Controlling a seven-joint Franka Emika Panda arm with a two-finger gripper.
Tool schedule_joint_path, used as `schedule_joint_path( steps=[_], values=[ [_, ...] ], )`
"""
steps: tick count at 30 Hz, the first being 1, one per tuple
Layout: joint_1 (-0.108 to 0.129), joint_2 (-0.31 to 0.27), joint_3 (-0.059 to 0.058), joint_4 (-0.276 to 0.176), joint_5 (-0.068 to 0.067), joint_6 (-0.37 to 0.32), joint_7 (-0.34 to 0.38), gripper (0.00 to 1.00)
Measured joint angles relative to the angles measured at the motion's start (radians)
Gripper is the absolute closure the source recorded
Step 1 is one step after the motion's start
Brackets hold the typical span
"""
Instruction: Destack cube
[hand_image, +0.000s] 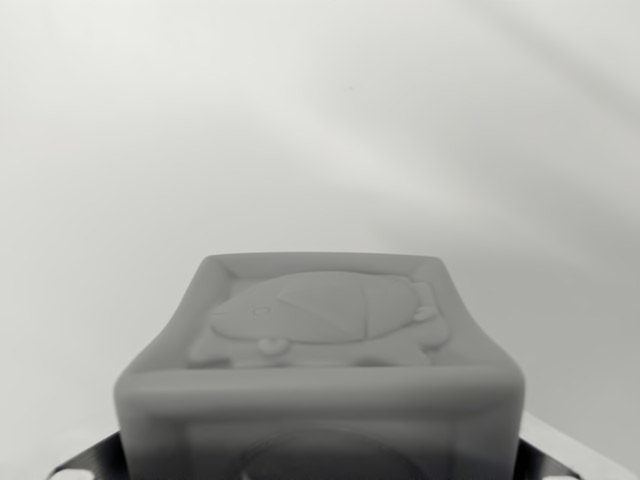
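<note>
grey cube (325, 350), raised animal relief on top, perhaps a turtle

Grey cube (320, 360), all one dull tone, with a raised animal figure in a framed border on the upper face, same grey as the rest. Pale, near-white surface (320, 120) behind, crossed by faint soft grey streaks. Dark metal with small white dots at the lower corners.
</note>
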Motion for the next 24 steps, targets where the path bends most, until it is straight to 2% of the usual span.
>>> schedule_joint_path(
  steps=[24],
  values=[
    [-0.004, 0.135, 0.006, 0.016, 0.005, 0.117, -0.004, 1.00]
  ],
)
